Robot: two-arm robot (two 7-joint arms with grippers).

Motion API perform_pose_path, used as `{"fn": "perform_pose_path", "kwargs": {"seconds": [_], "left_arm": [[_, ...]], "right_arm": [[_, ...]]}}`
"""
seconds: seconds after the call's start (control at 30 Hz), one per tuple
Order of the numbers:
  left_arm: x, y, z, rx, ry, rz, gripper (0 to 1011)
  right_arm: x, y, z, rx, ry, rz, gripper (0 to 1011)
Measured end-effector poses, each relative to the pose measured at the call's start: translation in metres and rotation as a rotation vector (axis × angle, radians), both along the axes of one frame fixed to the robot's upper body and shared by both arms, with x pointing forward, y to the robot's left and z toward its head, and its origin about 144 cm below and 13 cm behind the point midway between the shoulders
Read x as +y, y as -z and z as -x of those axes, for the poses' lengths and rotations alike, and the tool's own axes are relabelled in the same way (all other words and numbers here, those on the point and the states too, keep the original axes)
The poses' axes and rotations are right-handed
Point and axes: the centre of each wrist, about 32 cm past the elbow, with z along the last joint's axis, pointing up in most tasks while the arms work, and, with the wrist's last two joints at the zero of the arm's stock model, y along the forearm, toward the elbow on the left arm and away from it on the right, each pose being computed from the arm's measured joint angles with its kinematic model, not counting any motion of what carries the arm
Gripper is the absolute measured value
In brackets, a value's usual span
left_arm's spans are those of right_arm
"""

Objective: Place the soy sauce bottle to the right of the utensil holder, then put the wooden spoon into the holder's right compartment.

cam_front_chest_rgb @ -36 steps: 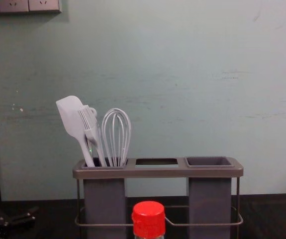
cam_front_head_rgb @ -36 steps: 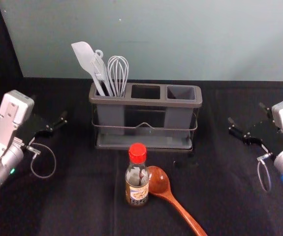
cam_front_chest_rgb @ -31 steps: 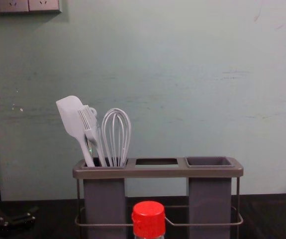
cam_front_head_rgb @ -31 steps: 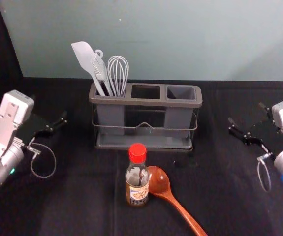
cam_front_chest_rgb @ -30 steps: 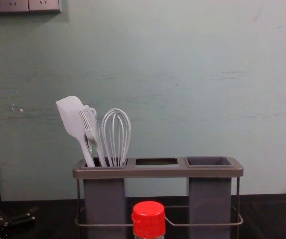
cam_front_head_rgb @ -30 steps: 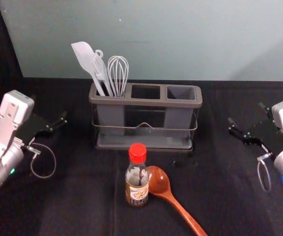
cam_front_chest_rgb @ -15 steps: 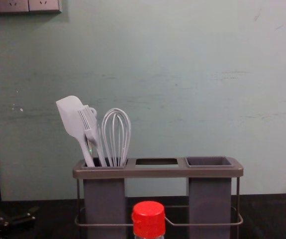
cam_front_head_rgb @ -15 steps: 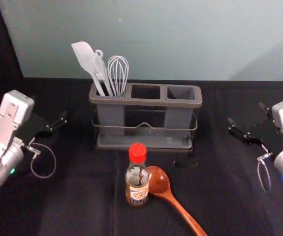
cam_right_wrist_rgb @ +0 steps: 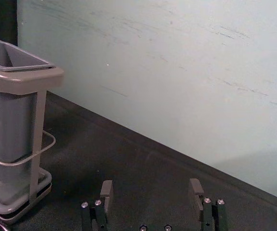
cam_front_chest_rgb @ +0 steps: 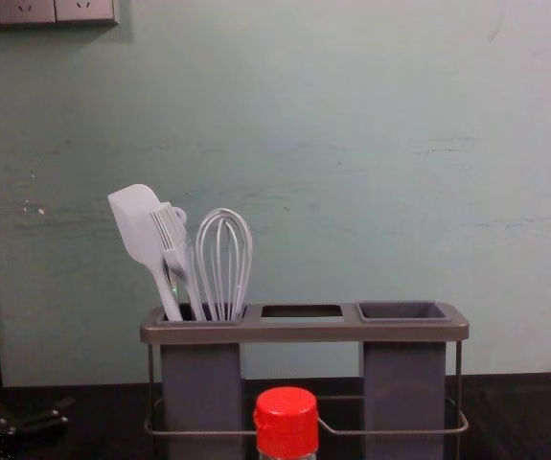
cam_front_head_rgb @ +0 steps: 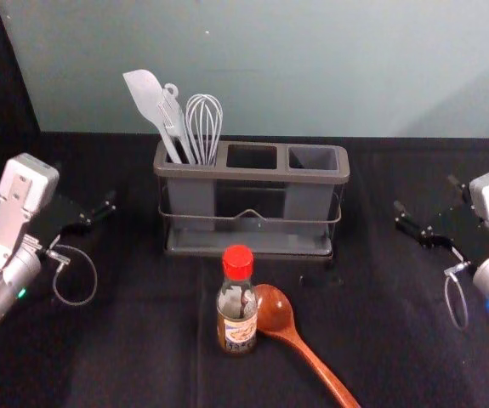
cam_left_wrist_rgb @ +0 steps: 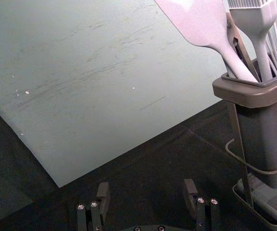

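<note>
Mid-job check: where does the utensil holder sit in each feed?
Head view: utensil holder near the centre, behind the soy sauce bottle.
Chest view: its top rim crosses the lower middle, above the red cap.
Left wrist view: its left end, holding the white spatula.
Right wrist view: its right end, with the right compartment.
Shared landmark: the pale wall behind.

Pale grey-green scuffed wall [cam_front_chest_rgb: 352,163], black-covered table [cam_front_head_rgb: 125,340].

The left pincer [cam_front_head_rgb: 85,185] and right pincer [cam_front_head_rgb: 427,194] angle inward from opposite sides, fingers spread well apart.
</note>
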Motion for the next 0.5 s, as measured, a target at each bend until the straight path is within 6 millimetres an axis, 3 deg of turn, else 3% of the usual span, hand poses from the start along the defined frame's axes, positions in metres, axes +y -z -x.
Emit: {"fn": "perform_pose_path", "kwargs": {"seconds": [0.3,0.5], "left_arm": [[0.0,0.0,0.0,0.0,0.0,0.0,1005],[0.0,0.0,0.0,0.0,0.0,0.0,1005]], "right_arm": [[-0.004,-0.007,0.003,-0.028,-0.014,0.003,1004],[-0.008,-0.023,0.017,-0.07,-0.067,-0.024,1004]]}}
